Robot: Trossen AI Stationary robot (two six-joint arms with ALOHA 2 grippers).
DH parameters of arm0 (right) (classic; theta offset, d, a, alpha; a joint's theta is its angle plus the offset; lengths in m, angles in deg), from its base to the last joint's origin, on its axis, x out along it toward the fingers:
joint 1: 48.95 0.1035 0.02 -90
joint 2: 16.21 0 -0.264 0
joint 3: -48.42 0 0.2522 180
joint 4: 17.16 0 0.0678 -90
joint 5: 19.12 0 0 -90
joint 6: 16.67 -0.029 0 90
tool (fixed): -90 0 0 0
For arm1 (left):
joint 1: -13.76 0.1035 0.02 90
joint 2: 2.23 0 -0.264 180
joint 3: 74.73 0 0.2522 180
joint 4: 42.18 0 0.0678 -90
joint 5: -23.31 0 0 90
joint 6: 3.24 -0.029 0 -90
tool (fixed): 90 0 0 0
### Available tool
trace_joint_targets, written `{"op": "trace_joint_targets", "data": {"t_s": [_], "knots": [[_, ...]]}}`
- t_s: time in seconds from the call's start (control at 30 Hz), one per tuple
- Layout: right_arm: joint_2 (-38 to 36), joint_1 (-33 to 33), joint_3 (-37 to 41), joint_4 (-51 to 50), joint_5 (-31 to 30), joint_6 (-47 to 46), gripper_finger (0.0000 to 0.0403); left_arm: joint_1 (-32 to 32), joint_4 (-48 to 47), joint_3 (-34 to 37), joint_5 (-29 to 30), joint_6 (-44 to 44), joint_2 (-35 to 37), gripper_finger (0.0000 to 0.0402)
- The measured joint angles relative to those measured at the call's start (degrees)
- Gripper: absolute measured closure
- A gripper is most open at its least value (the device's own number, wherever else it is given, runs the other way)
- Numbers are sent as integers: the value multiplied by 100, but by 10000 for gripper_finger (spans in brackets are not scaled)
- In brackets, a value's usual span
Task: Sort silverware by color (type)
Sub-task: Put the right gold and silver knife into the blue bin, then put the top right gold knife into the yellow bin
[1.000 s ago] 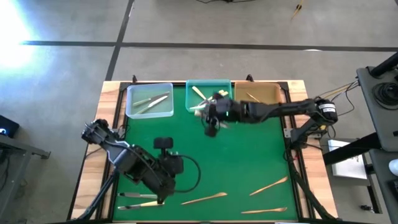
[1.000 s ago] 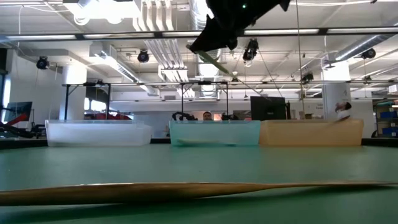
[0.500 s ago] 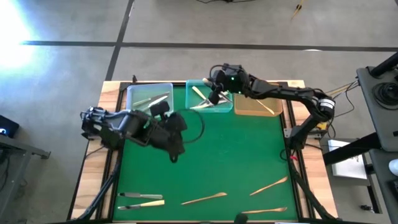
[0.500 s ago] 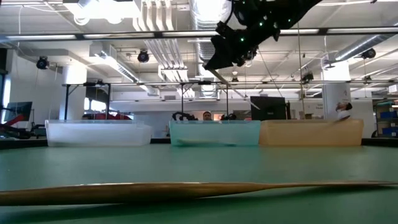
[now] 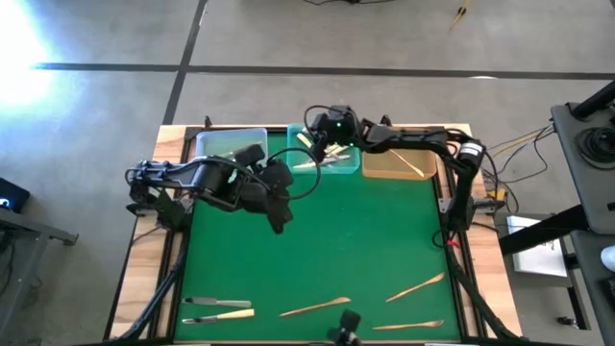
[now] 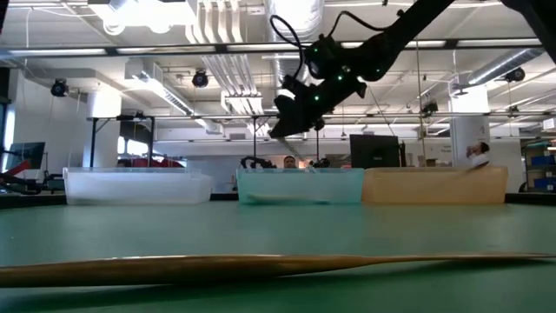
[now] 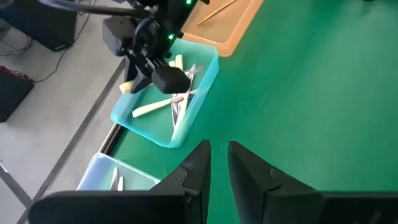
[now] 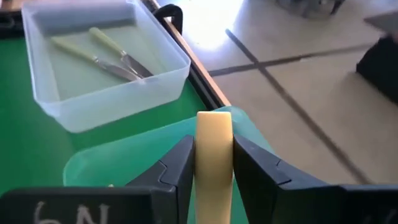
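silverware: cream utensil (image 8: 214, 149) clamped between right gripper (image 5: 328, 137) fingers over teal tray (image 5: 344, 165) at 12 o'clock on the high view, carried there from the tray's front edge a second ago, so ready to drop.
low view: hanging just above the tray.
left wrist view: left gripper (image 7: 215, 163) jaws nearly closed, empty, now raised near centre.

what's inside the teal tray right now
The teal tray holds a few cream-handled utensils. The right hand, gripping another cream utensil, hangs over the tray and hides part of its floor.
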Motion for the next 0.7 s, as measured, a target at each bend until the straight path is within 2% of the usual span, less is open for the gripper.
{"op": "trace_joint_targets", "data": {"t_s": [0.1,0.23,0.33,0.47,0.57,0.7], "knots": [[102,-15,-209,-210,-1,-310,285,0,-108,0,-5,72,0,363],[79,-26,-555,-1097,-4,-318,263,0,-229,0,-9,166,4,363],[-55,-26,-881,-2171,-3,-171,250,0,-231,0,-8,103,43,363],[-308,-26,-1403,-4236,107,22,243,0,-230,0,-4,79,147,363],[-421,-31,-1584,-5740,650,23,243,-4,-232,0,-6,54,218,363],[-567,-14,-1534,-6786,1324,21,252,-28,-232,0,-10,-157,301,363]]}}
